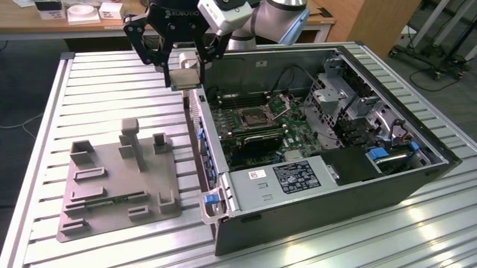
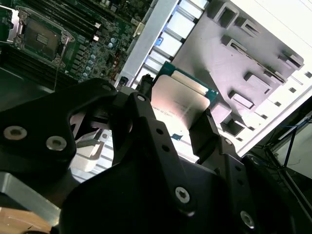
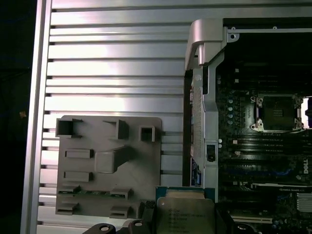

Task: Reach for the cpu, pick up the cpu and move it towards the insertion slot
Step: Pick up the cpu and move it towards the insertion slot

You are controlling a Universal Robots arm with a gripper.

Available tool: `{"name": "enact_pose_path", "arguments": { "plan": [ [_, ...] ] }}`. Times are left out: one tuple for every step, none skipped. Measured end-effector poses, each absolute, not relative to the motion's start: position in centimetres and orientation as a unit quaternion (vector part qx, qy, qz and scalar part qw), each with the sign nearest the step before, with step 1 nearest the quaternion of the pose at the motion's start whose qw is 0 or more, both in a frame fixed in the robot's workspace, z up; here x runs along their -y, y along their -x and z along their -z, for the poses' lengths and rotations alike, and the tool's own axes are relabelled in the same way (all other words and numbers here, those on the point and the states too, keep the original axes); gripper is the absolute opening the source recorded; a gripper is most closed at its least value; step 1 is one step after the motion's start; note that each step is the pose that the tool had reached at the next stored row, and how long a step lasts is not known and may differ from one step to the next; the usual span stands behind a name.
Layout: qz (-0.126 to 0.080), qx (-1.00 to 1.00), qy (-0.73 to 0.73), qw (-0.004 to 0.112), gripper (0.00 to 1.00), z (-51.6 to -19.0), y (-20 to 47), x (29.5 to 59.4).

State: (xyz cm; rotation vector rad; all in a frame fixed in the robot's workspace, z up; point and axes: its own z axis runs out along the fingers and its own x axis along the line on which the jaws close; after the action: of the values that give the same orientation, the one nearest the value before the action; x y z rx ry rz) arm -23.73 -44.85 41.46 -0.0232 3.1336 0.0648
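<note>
A slatted metal table carries everything; on it, toward the exterior view's right, lies an open computer case with its green motherboard exposed; the robot arm reaches in from the far side of the table; a grey plastic tray with raised blocks and recesses sits on the slats at the exterior view's left of the case, just beside it; the black gripper hangs in the air above the case's tray-side wall, between the tray and the motherboard; its fingers pinch the cpu by two opposite edges; the insertion slot, a square socket with a silvery frame and dark centre, sits on the motherboard inside the case and shows in both wrist views; the cpu, pale metal face on a green-edged board, is clear of the tray and lifted off the table; in the first wrist view it lies over the strip between tray and case wall, well apart from the slot.
</note>
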Motion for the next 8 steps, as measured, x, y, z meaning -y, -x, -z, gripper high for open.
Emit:
{"name": "enact_pose_path", "arguments": {
  "plan": [
    [-0.021,-1.000,0.007,0.004,0.55,-41.46,23.61,44.85],
    [-0.021,-1.000,0.007,0.004,0.55,-41.46,23.50,44.85],
    [-0.021,-1.000,0.007,0.004,0.55,-41.47,23.39,44.85],
    [-0.021,-1.000,0.007,0.004,0.55,-41.46,23.28,44.85],
    [-0.021,-1.000,0.007,0.004,0.55,-41.46,23.15,44.85],
    [-0.021,-1.000,0.007,0.004,0.55,-41.46,23.04,44.85],
    [-0.021,-1.000,0.007,0.004,0.55,-41.46,22.92,44.84],
    [-0.021,-1.000,0.007,0.004,0.55,-41.46,22.80,44.84]
  ]
}}
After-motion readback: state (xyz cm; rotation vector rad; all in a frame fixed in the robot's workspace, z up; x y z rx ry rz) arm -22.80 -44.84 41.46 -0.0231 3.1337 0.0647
